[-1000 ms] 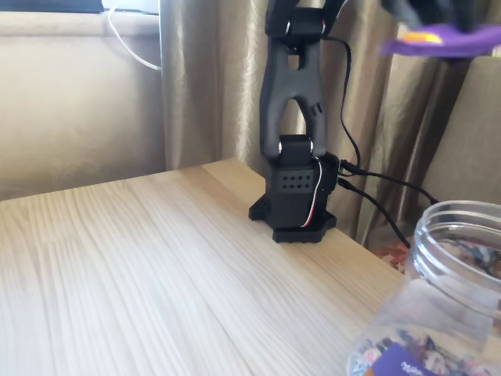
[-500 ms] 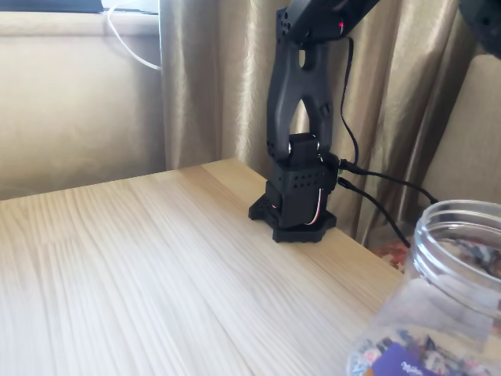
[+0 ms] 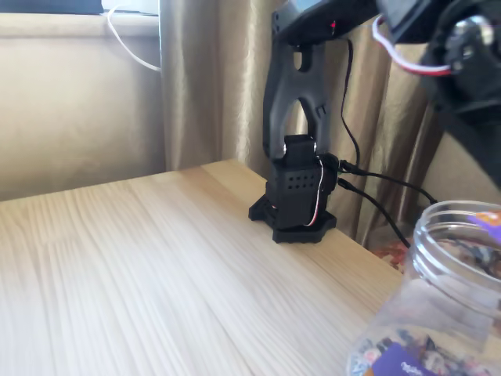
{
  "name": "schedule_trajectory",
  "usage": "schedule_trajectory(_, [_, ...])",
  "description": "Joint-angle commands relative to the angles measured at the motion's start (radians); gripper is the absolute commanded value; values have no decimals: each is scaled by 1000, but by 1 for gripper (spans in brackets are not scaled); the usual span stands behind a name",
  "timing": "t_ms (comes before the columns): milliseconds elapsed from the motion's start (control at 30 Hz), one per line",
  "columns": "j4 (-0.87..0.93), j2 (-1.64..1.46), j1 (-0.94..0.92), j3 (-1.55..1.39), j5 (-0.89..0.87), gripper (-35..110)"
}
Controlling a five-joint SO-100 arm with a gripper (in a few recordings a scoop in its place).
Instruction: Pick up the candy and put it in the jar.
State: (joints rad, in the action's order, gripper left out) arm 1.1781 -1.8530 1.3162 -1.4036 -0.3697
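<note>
The clear jar (image 3: 438,305) stands at the bottom right of the fixed view, its ribbed mouth open, with colourful sweets and a purple label visible through the wall. The black arm bends over from its base, and my gripper (image 3: 479,153) slants down toward the jar mouth and runs off the right edge. The candy (image 3: 488,222), a purple and orange scrap, sits at the picture's edge inside the jar's mouth, just below the gripper. The fingertips are cut off, so I cannot tell whether they are holding it.
The arm's black base (image 3: 295,205) is bolted at the far edge of the light wooden table (image 3: 141,266), with black cables (image 3: 383,188) trailing to the right. Beige curtains hang behind. A white cord (image 3: 129,47) hangs at the upper left.
One second ago the candy was held high at the top right. The arm has since swung down, and the gripper and candy now sit at the jar's mouth.
</note>
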Motion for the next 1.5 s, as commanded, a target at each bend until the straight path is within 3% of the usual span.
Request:
schedule_trajectory(0, [-9, -153, -14, -38, -14, 0])
schedule_trajectory(700, [25, -253, 84, -138, -109, 1])
schedule_trajectory(800, [28, -250, 87, -140, -121, 10])
schedule_trajectory(1033, [32, -227, 89, -114, -112, 11])
schedule_trajectory(1300, [31, -229, 86, -120, -118, 27])
schedule_trajectory(1467, [29, -232, 83, -123, -118, 27])
